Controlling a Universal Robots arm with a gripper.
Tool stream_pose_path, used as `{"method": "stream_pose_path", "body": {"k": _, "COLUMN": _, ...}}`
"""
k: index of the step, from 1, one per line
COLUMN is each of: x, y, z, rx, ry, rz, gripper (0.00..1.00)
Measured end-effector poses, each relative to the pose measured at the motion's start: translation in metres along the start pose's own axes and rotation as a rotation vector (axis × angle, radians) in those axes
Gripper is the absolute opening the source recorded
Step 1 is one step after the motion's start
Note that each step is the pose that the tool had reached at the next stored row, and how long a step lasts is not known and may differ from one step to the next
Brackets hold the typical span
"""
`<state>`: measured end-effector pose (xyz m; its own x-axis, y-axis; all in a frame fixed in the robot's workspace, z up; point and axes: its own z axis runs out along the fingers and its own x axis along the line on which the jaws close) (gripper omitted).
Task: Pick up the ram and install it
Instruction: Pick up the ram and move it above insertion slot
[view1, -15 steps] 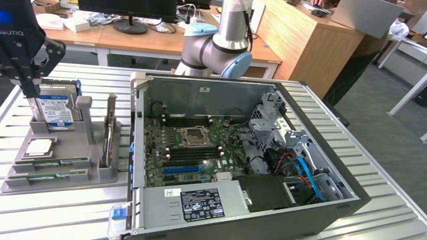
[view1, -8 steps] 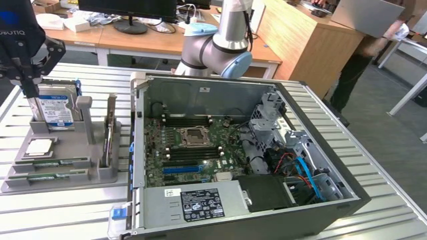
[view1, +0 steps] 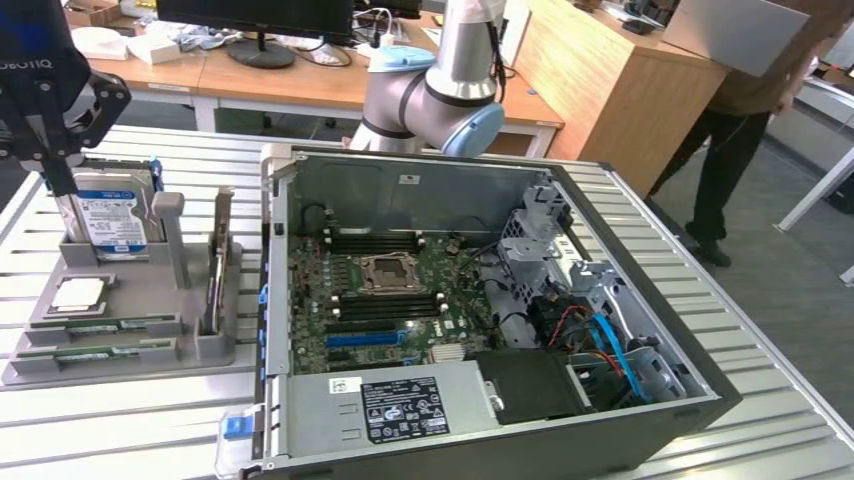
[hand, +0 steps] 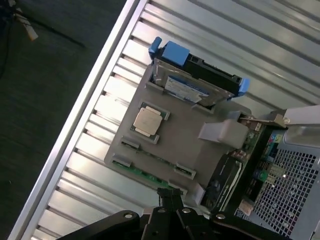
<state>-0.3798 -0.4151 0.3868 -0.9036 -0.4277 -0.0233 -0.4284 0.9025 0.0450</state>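
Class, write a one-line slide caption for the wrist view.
Shut gripper poised over the ram in the gray tray, with CPU and hard drive alongside.

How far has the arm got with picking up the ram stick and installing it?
Done: nothing yet; the ram sticks lie in the grey holder. In hand: the shut, empty claw hangs above that holder. Left: lifting a stick and seating it in the open computer.

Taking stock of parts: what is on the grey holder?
Hard drive, square CPU chip, flat green ram sticks, an upright card. The holder's floor beneath them is covered.
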Motion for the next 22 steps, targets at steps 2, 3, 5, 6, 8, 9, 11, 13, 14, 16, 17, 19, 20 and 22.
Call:
{"method": "stream_pose_path", "body": {"k": 2, "x": 0.0000, "y": 0.0000, "z": 0.0000, "rx": -0.0008, "ry": 0.0016, "rz": -0.036, "gripper": 0.10}}
{"method": "stream_pose_path", "body": {"k": 3, "x": 0.0000, "y": 0.0000, "z": 0.0000, "rx": -0.0013, "ry": 0.0024, "rz": -0.054, "gripper": 0.10}}
{"method": "stream_pose_path", "body": {"k": 5, "x": 0.0000, "y": 0.0000, "z": 0.0000, "rx": -0.0022, "ry": 0.0041, "rz": -0.091, "gripper": 0.10}}
{"method": "stream_pose_path", "body": {"k": 6, "x": 0.0000, "y": 0.0000, "z": 0.0000, "rx": -0.0026, "ry": 0.0049, "rz": -0.109, "gripper": 0.10}}
{"method": "stream_pose_path", "body": {"k": 8, "x": 0.0000, "y": 0.0000, "z": 0.0000, "rx": -0.0034, "ry": 0.0065, "rz": -0.145, "gripper": 0.10}}
{"method": "stream_pose_path", "body": {"k": 9, "x": 0.0000, "y": 0.0000, "z": 0.0000, "rx": -0.0038, "ry": 0.0073, "rz": -0.163, "gripper": 0.10}}
{"method": "stream_pose_path", "body": {"k": 11, "x": 0.0000, "y": 0.0000, "z": 0.0000, "rx": -0.0046, "ry": 0.0090, "rz": -0.199, "gripper": 0.10}}
{"method": "stream_pose_path", "body": {"k": 13, "x": 0.0000, "y": 0.0000, "z": 0.0000, "rx": -0.0055, "ry": 0.0107, "rz": -0.236, "gripper": 0.10}}
{"method": "stream_pose_path", "body": {"k": 14, "x": 0.0000, "y": 0.0000, "z": 0.0000, "rx": -0.0059, "ry": 0.0114, "rz": -0.254, "gripper": 0.10}}
{"method": "stream_pose_path", "body": {"k": 16, "x": 0.0000, "y": 0.0000, "z": 0.0000, "rx": -0.0068, "ry": 0.0131, "rz": -0.290, "gripper": 0.10}}
{"method": "stream_pose_path", "body": {"k": 17, "x": 0.0000, "y": 0.0000, "z": 0.0000, "rx": -0.0072, "ry": 0.0139, "rz": -0.308, "gripper": 0.10}}
{"method": "stream_pose_path", "body": {"k": 19, "x": 0.0000, "y": 0.0000, "z": 0.0000, "rx": -0.0081, "ry": 0.0156, "rz": -0.345, "gripper": 0.10}}
{"method": "stream_pose_path", "body": {"k": 20, "x": 0.0000, "y": 0.0000, "z": 0.0000, "rx": -0.0085, "ry": 0.0165, "rz": -0.364, "gripper": 0.10}}
{"method": "stream_pose_path", "body": {"k": 22, "x": 0.0000, "y": 0.0000, "z": 0.0000, "rx": -0.0093, "ry": 0.0180, "rz": -0.400, "gripper": 0.10}}
